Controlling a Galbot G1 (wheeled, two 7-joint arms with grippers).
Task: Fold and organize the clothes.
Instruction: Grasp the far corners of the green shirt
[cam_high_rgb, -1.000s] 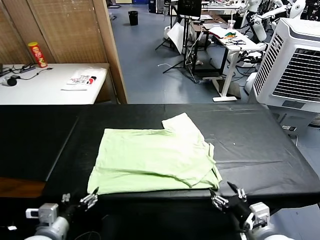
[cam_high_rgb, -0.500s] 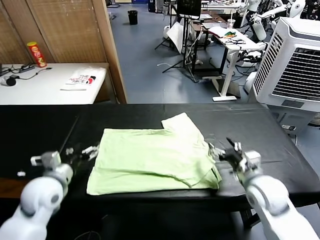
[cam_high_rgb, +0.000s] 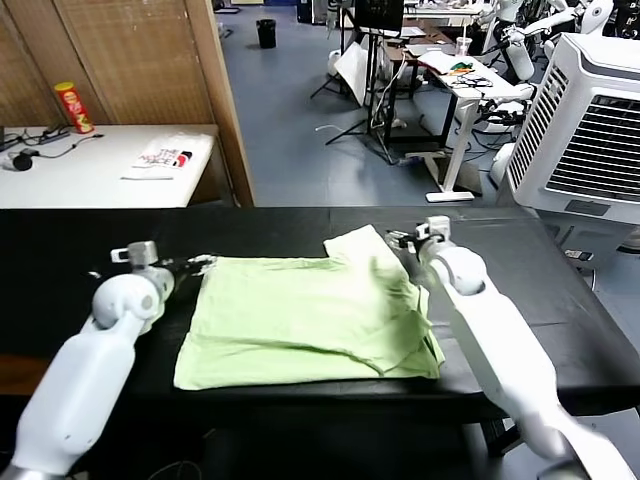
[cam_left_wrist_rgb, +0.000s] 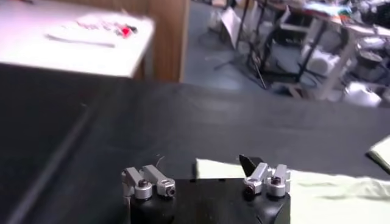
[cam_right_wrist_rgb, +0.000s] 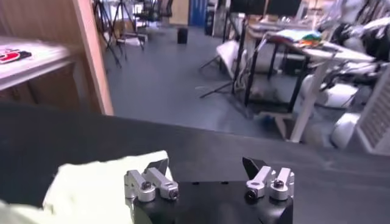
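The pale lime-green T-shirt (cam_high_rgb: 310, 320) lies partly folded on the black table (cam_high_rgb: 500, 270), with one sleeve (cam_high_rgb: 362, 248) sticking out toward the far side. My left gripper (cam_high_rgb: 198, 264) is open at the shirt's far left corner, and in the left wrist view that corner (cam_left_wrist_rgb: 216, 168) lies between the open fingers of the left gripper (cam_left_wrist_rgb: 204, 175). My right gripper (cam_high_rgb: 398, 240) is open just past the sleeve on the far right. The right wrist view has the sleeve (cam_right_wrist_rgb: 91, 182) beside one finger of the right gripper (cam_right_wrist_rgb: 206, 169). Neither gripper holds anything.
A white side table (cam_high_rgb: 60, 180) at the back left carries a white packet with red print (cam_high_rgb: 165, 157) and a red can (cam_high_rgb: 75, 108). A wooden partition (cam_high_rgb: 215, 100) stands behind the table. A white air cooler (cam_high_rgb: 590, 130) stands at the right.
Both arms have swung from the table's near edge, past the shirt's sides, to its far corners. Both grippers stayed open.
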